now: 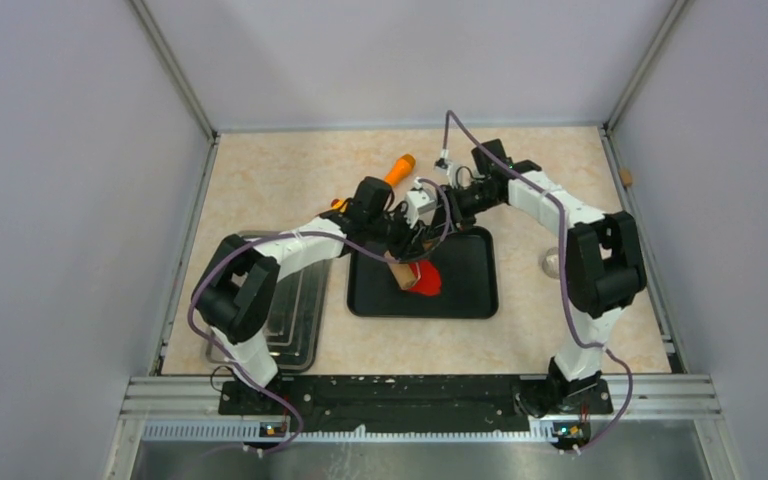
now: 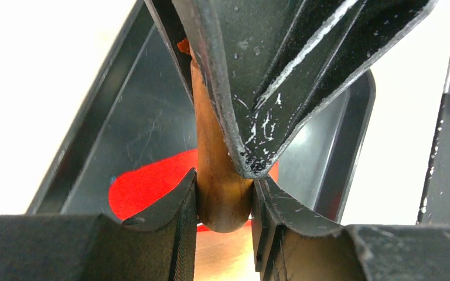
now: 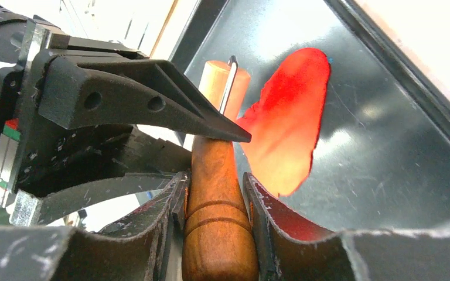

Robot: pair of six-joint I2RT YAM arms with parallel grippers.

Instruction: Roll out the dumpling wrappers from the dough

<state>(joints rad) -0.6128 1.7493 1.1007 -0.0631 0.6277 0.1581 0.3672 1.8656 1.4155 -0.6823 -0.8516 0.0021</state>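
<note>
Left gripper (image 2: 222,188) and right gripper (image 3: 214,186) both clamp the rolling pin (image 3: 218,234); the soft, thin dough (image 3: 287,123) probably peels best from an edge.

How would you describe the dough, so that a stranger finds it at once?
Find the black tray in the middle of the table. Inside it, beside the wooden rolling pin, lies the dough: a flat sheet, the only bright red thing there.

The overhead view is evenly lit. In both wrist views the table (image 2: 35,88) is overexposed, and glare is cast on the tray (image 3: 363,164).
</note>
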